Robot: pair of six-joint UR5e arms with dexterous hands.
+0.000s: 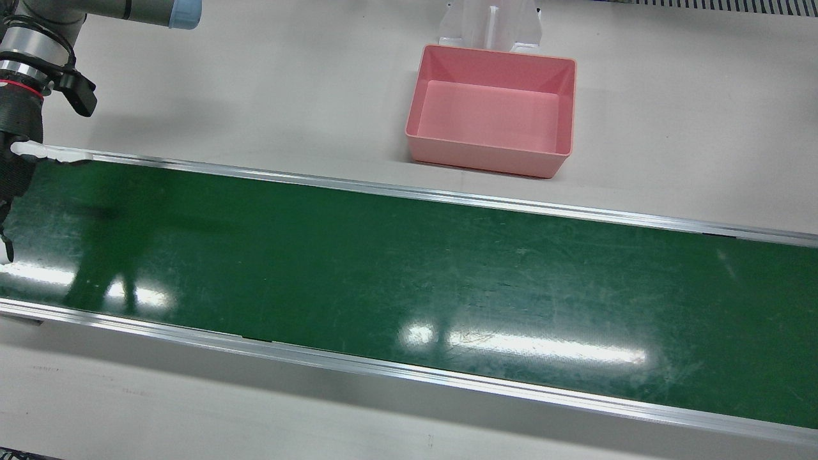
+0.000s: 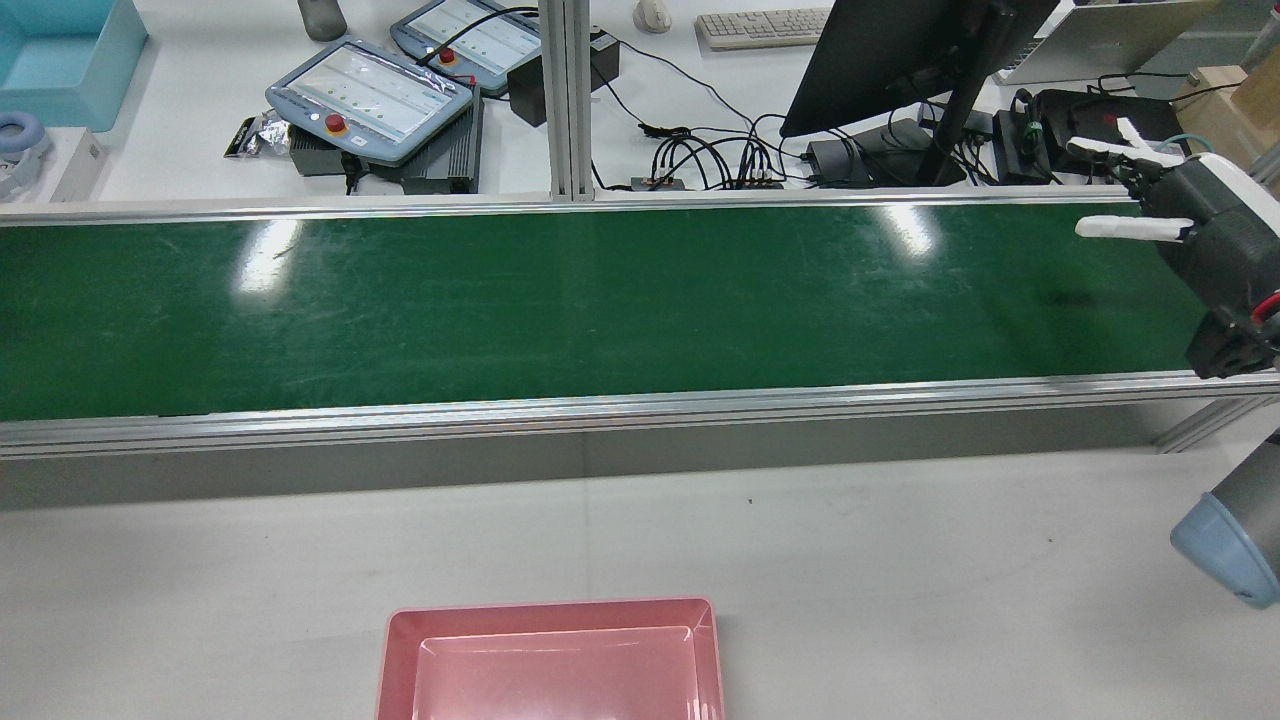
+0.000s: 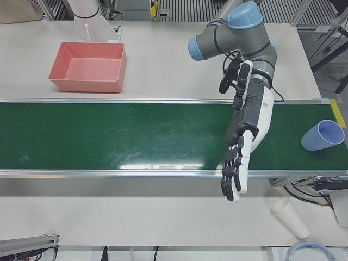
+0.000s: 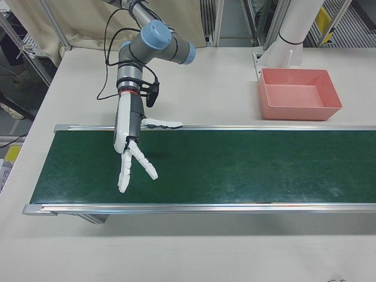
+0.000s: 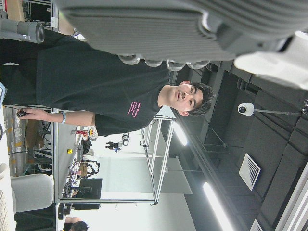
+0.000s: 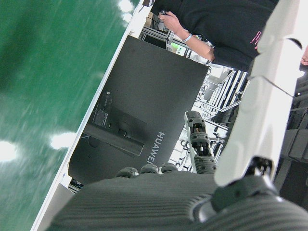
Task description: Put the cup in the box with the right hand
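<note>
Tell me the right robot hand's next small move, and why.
Probably keep the right robot hand open above the belt and wait. The blue cup sits at the belt's opposite end, beyond the left robot hand, and seems out of reach. The pink box holds nothing yet.

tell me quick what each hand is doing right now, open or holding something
Left hand: open, fingers stretched out over the green conveyor belt, holding nothing.
Right hand: open, fingers spread above the belt, holding nothing.
</note>
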